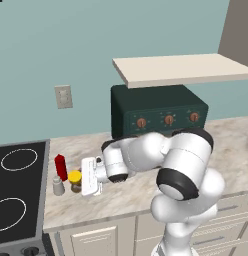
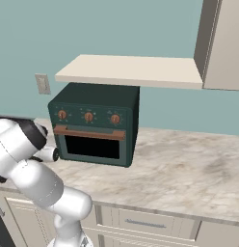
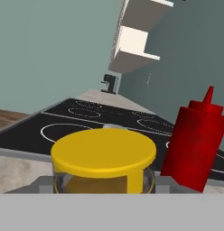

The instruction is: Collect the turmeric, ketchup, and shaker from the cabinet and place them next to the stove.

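Observation:
The turmeric [image 1: 74, 176], a squat jar with a yellow lid, stands on the marble counter just right of the stove [image 1: 18, 195]. My gripper [image 1: 77, 184] reaches in from the right, shut on the jar's sides. The red ketchup [image 1: 60, 166] stands just behind the jar. The small grey shaker [image 1: 58, 186] stands to its left, at the stove's edge. In the hand view the turmeric [image 3: 104, 155] sits close between my fingertips [image 3: 40, 182], the ketchup [image 3: 195, 144] is to its right, and the stove [image 3: 86, 122] lies beyond. The cabinet shelf [image 1: 181, 67] hangs bare above.
A dark green toaster oven [image 1: 156, 112] with copper knobs sits at the back of the counter under the shelf [image 2: 131, 70]. A wall outlet [image 1: 63, 96] is above the bottles. The cabinet door [image 2: 222, 43] stands closed at the right. Drawer fronts [image 2: 136, 223] run below the counter.

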Motion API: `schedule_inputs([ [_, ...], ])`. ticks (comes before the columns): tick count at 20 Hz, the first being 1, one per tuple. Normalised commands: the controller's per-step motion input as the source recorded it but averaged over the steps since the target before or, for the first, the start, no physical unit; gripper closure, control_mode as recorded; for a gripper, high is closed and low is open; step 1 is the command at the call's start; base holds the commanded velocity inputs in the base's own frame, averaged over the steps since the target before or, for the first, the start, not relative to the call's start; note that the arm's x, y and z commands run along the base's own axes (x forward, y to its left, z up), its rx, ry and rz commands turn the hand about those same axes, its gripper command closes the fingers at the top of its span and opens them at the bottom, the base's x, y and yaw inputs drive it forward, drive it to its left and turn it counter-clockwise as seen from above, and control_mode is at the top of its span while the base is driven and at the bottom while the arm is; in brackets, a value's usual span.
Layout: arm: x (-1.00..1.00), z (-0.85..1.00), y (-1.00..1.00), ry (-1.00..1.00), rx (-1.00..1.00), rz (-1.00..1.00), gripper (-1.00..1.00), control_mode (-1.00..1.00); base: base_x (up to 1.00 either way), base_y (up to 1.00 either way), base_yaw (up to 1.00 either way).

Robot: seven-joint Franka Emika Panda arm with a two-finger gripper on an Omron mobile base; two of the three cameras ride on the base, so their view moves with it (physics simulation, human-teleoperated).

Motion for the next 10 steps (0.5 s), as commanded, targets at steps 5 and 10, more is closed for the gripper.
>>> schedule_inputs([
  [5,0.00,-0.13,0.04,0.00,0.01,0.00,1.00,-1.00,0.00,0.00,0.00],
  [10,0.00,-0.17,0.06,0.01,0.00,0.00,1.00,-1.00,0.00,0.00,0.00],
])
